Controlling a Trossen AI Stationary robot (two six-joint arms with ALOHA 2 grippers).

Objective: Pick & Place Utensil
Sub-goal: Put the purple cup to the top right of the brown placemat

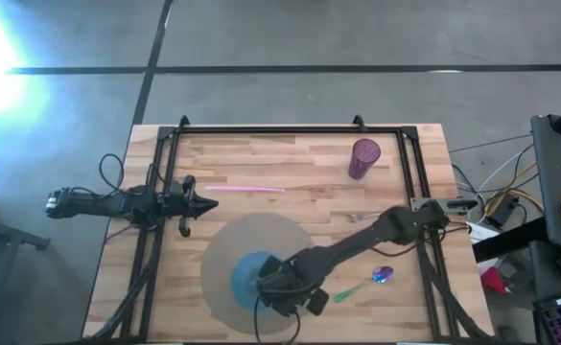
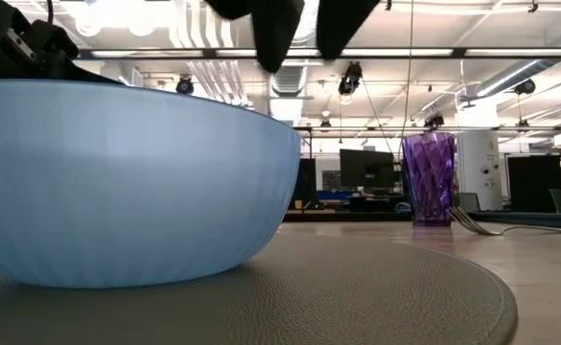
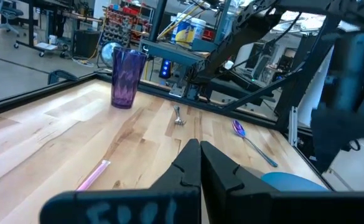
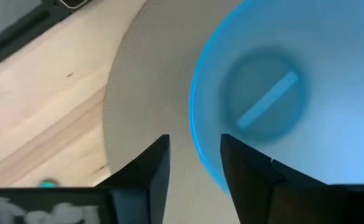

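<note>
A light-blue bowl (image 1: 246, 278) (image 2: 117, 182) stands on a round grey mat (image 1: 227, 249) near the table's front edge. My right gripper (image 4: 195, 140) (image 2: 304, 43) hangs open just above the bowl's rim, pointing down. One finger is over the mat and one over the bowl's inside, and neither touches. A pale bar (image 4: 269, 99) shows on the bowl's bottom; whether it is an object or a reflection I cannot tell. A spoon (image 1: 371, 282) with a green handle lies right of the mat. My left gripper (image 3: 200, 149) (image 1: 203, 203) waits shut at the table's left.
A purple cup (image 1: 363, 158) (image 2: 427, 177) stands at the far right. A pink straw (image 1: 246, 189) lies in the middle toward the far side. A fork (image 3: 178, 117) (image 2: 472, 222) lies between the cup and the mat. A black frame (image 1: 290, 129) borders the table.
</note>
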